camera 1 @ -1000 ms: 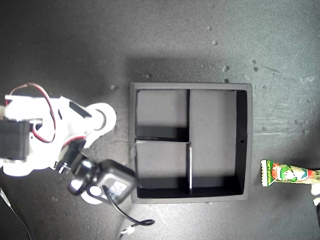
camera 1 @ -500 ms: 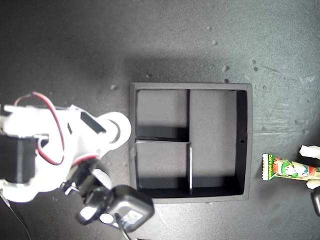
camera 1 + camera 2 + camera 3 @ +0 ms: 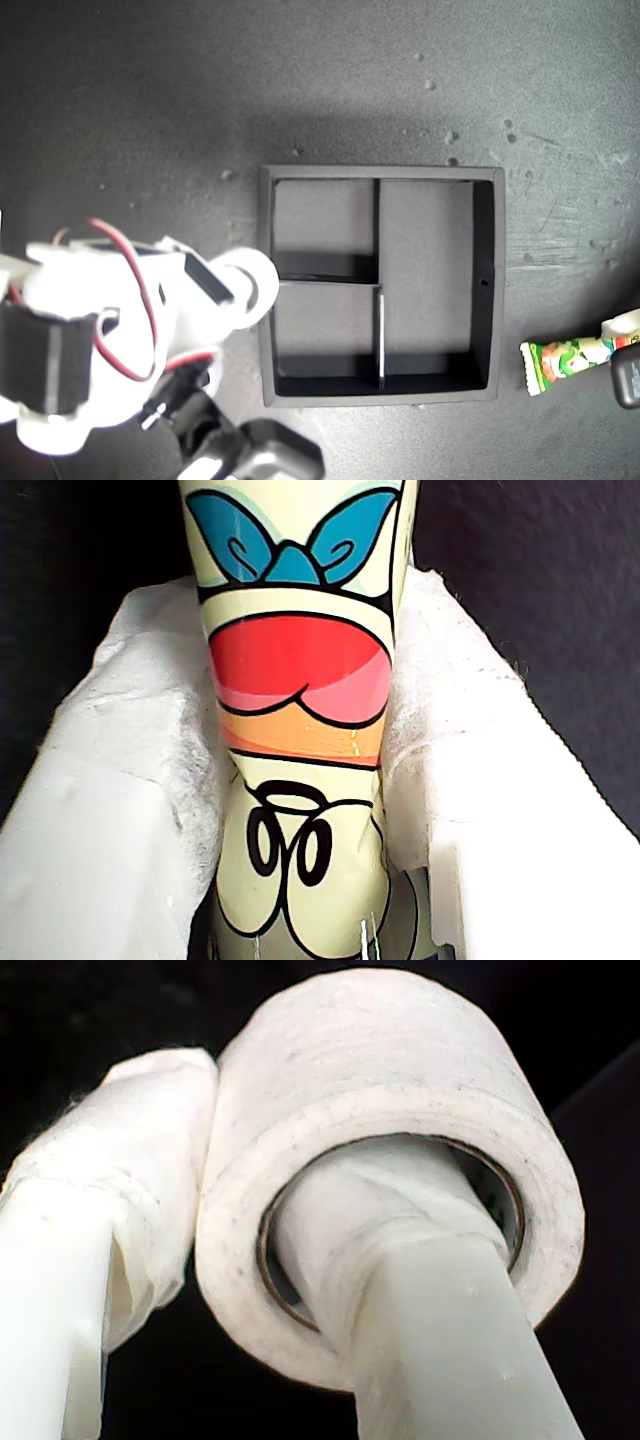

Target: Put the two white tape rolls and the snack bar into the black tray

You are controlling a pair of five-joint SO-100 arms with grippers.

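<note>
Snack bar (image 3: 300, 730) sits clamped between the padded fingers (image 3: 120, 810) of the first gripper (image 3: 300, 880), long axis running straight out from the jaws. In the exterior view the snack bar (image 3: 565, 362) lies at the right edge, crimped end aimed toward the black tray (image 3: 498, 290), slightly tilted. Tray is just beside that free end, all compartments empty. One white tape roll (image 3: 390, 1160) hangs on the second gripper (image 3: 300, 1290): one finger (image 3: 440, 1310) through the hole, the other outside the wall, pinching it. The white arm (image 3: 130, 330) at the exterior view's lower left is just beside the tray's wall; its jaws are hidden there. Second roll not in view. Judgement: bar must travel along its own axis, then turn to match the long compartment.
</note>
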